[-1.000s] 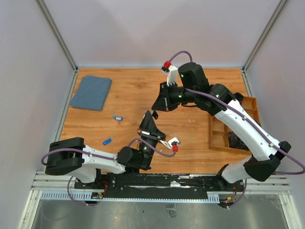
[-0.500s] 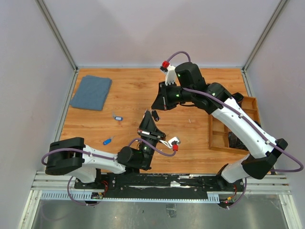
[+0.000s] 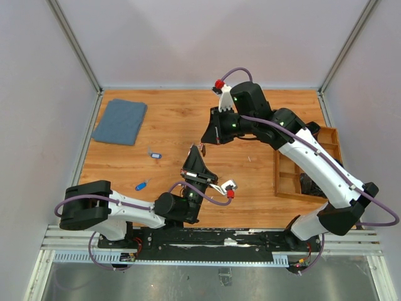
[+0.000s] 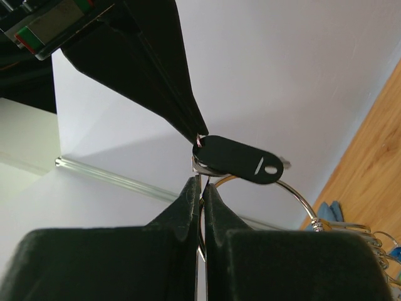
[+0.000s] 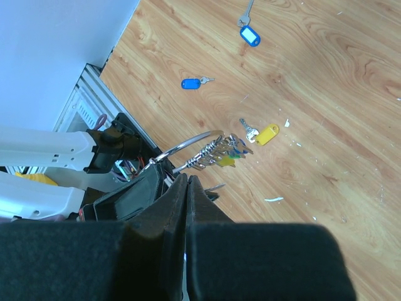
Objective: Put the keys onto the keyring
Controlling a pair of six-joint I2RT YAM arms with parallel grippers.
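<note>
1. Keyring [image 4: 294,191], a thin silver wire loop, is held in the air above the middle of the wooden table [image 3: 169,125], between the two arms.
2. The left gripper [image 4: 199,185] pinches the loop's wire edge-on, fingers closed tight with only the wire between them. This looks meant to hold the ring steady as a fixed target.
3. A bunch of keys [image 5: 219,153] with yellow and green heads already hangs on the ring. It sits on the part away from the grip, which leaves the wire near the fingers bare.
4. The right gripper [image 5: 187,182] reaches in from the opposite side, fingers shut to a point on a black-tagged key [image 4: 241,160].
5. The black tag lies against the ring just above the left fingertips. The step in hand appears to be threading this key onto the wire.
6. Three keys lie loose on the table, well apart: a yellow-tagged key [image 5: 266,133], a blue-tagged key [image 5: 191,83] and a second blue-tagged key [image 5: 250,34].
7. A folded blue cloth [image 3: 120,121] lies at the far left corner, and a wooden tray [image 3: 289,164] sits at the right edge.
</note>
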